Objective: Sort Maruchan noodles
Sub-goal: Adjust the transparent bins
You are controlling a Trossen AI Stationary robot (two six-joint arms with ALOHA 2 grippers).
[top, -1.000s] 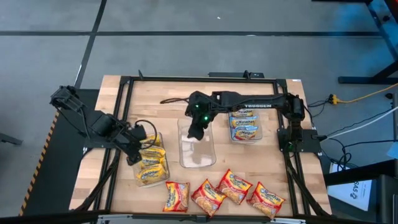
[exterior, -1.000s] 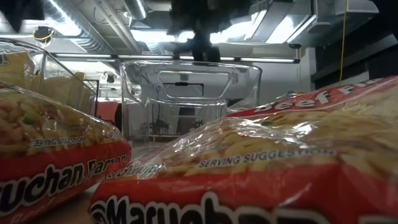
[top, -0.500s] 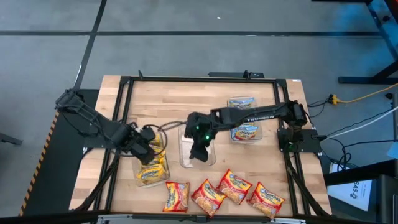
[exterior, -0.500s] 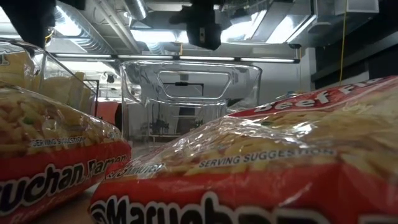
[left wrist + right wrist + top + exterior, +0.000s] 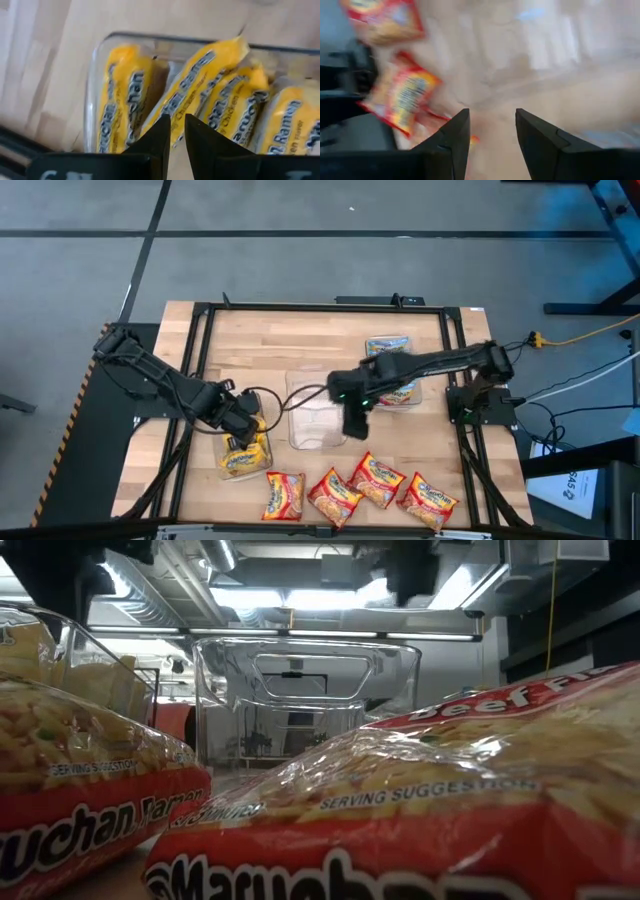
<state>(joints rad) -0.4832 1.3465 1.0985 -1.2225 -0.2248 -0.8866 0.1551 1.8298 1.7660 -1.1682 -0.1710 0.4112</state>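
Left gripper hangs over the left tray of yellow packets, jaws nearly together, nothing between them. Right gripper sits at the right edge of the empty middle tray, jaws apart, empty. 4 red packets lie along the bench's near edge; blue-edged packets rest in the right tray.

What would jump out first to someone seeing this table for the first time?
Probably the row of four red-orange noodle packets along the near edge of the wooden table. Next, the left tray packed with yellow packets, the left gripper hanging just over them with its fingers nearly together. The right gripper, open, hovers near the empty middle tray.
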